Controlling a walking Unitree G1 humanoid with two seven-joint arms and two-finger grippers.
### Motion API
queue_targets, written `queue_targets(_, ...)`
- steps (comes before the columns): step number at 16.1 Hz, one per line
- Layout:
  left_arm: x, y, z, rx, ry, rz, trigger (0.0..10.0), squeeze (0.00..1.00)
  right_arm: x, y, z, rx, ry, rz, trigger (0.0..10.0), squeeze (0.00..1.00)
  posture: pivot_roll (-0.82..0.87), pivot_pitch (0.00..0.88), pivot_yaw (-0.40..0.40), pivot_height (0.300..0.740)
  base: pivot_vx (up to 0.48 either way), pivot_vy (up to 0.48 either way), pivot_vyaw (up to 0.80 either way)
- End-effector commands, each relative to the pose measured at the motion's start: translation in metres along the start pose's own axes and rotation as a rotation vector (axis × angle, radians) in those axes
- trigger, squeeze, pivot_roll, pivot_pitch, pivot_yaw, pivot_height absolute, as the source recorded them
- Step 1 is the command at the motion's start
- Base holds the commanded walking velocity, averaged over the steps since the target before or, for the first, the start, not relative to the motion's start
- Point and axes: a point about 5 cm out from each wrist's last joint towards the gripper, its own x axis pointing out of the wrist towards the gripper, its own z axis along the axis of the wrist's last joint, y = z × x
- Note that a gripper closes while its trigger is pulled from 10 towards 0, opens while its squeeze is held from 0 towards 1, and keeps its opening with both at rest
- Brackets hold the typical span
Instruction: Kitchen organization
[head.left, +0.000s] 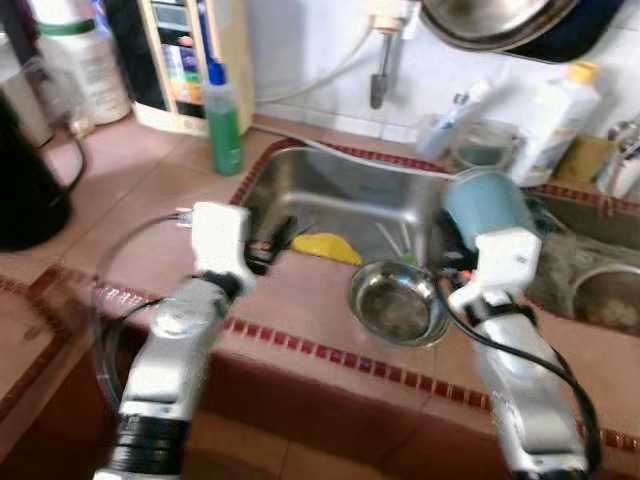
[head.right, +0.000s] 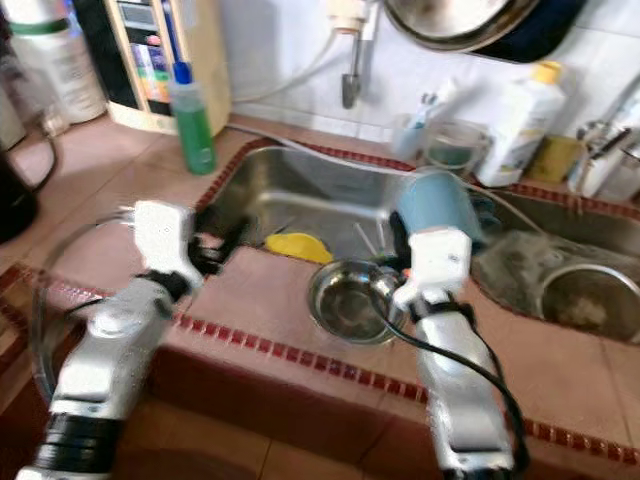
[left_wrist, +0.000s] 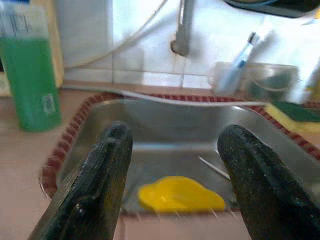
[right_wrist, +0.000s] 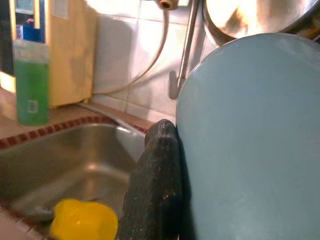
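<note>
We count two grippers: left gripper (head.left: 272, 243), right gripper (head.left: 452, 262). One blue cup (head.left: 487, 203), center right. One steel bowl (head.left: 397, 303), lower center. One yellow item (head.left: 327, 247) in one sink (head.left: 330, 182). One green bottle (head.left: 224, 110), upper left. Two white bottles: (head.left: 557, 122) upper right, (head.left: 82, 60) upper left.

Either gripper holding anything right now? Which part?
The right gripper holds a light blue cup by its side wall, one finger pressed flat against the outside. The left gripper is open with nothing between its jaws, above the sink.
</note>
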Motion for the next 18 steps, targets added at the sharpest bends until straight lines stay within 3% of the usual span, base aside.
queue_targets(1, 0.004, -0.009, 0.005, -0.002, -0.016, -0.025, 10.0, 0.0, -0.001, -0.009, 0.002, -0.02, -0.006, -0.022, 10.0, 0.0, -0.12, 0.0, -0.033, 0.74, 0.315, 0.0, 0.0)
queue_targets(5, 0.006, -0.01, 0.007, -0.004, -0.023, -0.028, 10.0, 0.0, -0.001, -0.009, 0.001, -0.021, 0.0, -0.023, 10.0, 0.0, -0.13, 0.0, -0.036, 0.74, 0.312, 0.0, 0.0)
queue_targets(8, 0.007, -0.017, 0.007, -0.028, -0.015, -0.069, 10.0, 0.0, -0.001, -0.011, 0.0, -0.021, 0.015, -0.029, 10.0, 0.0, -0.13, 0.0, -0.038, 0.74, 0.0, 0.0, 0.0)
queue_targets(11, 0.009, -0.023, 0.004, -0.037, 0.055, -0.092, 10.0, 0.0, 0.002, -0.026, -0.009, -0.05, 0.102, -0.09, 10.0, 0.0, -0.14, 0.0, -0.039, 0.74, 0.0, 0.0, 0.0)
queue_targets(12, 0.009, -0.03, 0.008, -0.038, 0.073, -0.125, 10.0, 0.0, 0.005, -0.039, -0.012, -0.06, 0.149, -0.134, 10.0, 0.0, -0.15, 0.0, -0.041, 0.74, 0.0, 0.0, 0.0)
queue_targets(16, 0.004, -0.051, 0.017, -0.021, 0.104, -0.23, 10.0, 0.0, 0.02, -0.057, -0.006, -0.09, 0.171, -0.12, 10.0, 0.0, -0.16, 0.015, -0.058, 0.74, 0.0, 0.0, 0.0)
queue_targets(18, 0.001, -0.061, 0.016, -0.025, 0.136, -0.27, 10.0, 0.0, 0.031, -0.063, -0.002, -0.043, 0.184, -0.096, 10.0, 0.0, -0.16, 0.034, -0.063, 0.74, 0.0, 0.0, 0.0)
